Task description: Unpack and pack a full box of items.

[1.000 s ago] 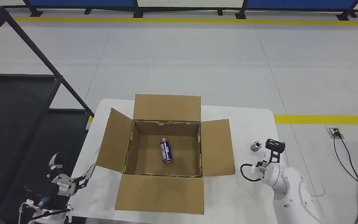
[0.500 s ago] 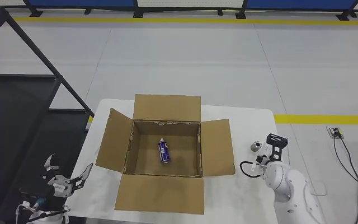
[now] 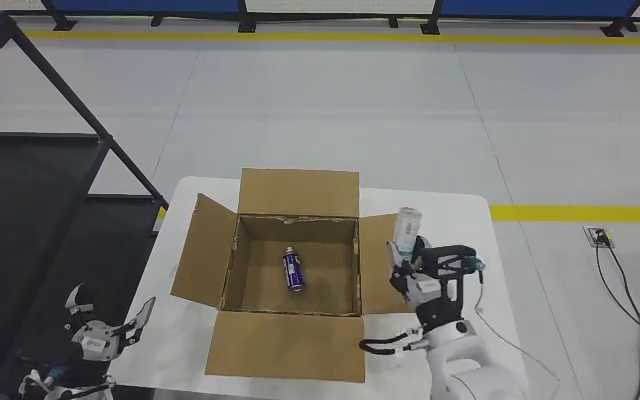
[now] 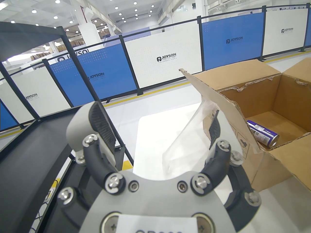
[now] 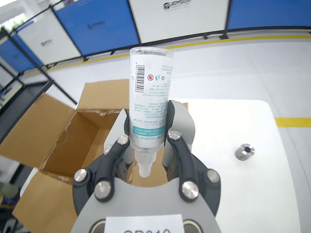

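right claw (image 5: pixel 148 115) grips bottle (image 5: pixel 150 86) over box (image 3: pixel 375 260) flap | left claw (image 4: pixel 154 113) beyond table (image 3: pixel 450 210)

box (image 3: pixel 290 348): matt brown cardboard, looked rough along the torn edges.
bottle (image 5: pixel 150 93): clear glossy plastic, wore a paper label.
can (image 3: pixel 293 270): looked like glossy printed metal.
tape (image 4: pixel 187 132): was clear shiny film.
fitting (image 5: pixel 244 150): was bright bare metal.
table (image 5: pixel 226 120): looked smooth and white.

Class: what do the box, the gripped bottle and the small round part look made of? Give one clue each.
Box: matte brown cardboard, torn corrugated edges. Bottle: probably clear glossy plastic, see-through wall. Round part: likely bare metal, silvery sheen.
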Controlling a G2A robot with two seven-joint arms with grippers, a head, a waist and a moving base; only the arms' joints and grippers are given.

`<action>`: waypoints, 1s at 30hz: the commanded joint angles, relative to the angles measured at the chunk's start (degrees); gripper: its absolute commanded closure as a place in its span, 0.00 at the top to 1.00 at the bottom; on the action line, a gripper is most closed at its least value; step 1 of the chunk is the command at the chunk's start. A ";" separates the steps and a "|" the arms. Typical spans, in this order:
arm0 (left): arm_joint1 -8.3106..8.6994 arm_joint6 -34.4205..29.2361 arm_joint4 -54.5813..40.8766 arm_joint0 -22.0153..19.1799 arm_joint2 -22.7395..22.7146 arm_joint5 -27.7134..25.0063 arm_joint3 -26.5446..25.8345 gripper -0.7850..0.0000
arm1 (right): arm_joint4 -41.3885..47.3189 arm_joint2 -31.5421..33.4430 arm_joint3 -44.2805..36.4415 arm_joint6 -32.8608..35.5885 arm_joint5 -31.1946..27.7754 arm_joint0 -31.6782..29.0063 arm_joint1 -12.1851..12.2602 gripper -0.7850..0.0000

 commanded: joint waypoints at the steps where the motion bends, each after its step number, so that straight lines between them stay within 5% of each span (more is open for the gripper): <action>1: -0.01 0.53 -0.67 0.15 -0.40 -0.06 0.43 1.00 | -0.28 -4.25 5.16 6.48 -0.67 6.53 -0.58 0.00; 8: 0.03 1.16 -3.29 0.41 -2.37 -1.05 2.18 1.00 | 4.12 -16.16 35.29 20.91 3.82 31.09 -5.08 0.00; 15: 0.15 0.87 -3.77 0.05 -3.53 -1.78 3.32 1.00 | 10.90 -23.21 55.11 27.50 6.45 42.59 -9.57 0.00; 18: 0.19 0.99 -3.18 -0.09 -3.63 -1.85 3.27 1.00 | 12.57 -24.93 59.90 28.37 7.43 44.94 -11.07 0.46; 19: 0.19 1.01 -3.09 -0.13 -3.62 -1.87 3.26 1.00 | 12.88 -25.33 61.07 28.36 7.62 45.50 -11.47 0.49; 22: 0.22 0.96 -2.60 -0.29 -3.56 -2.00 3.04 1.00 | 13.62 -25.93 63.32 28.05 8.09 46.43 -12.36 0.94; 26: 0.24 1.08 -1.93 -0.40 -3.32 -2.13 2.70 1.00 | 12.91 -25.35 61.83 26.46 9.14 45.82 -12.61 1.00; 30: 0.24 1.09 -1.26 -0.40 -3.01 -2.17 2.37 1.00 | 9.22 -21.41 52.08 22.85 11.18 41.16 -11.06 1.00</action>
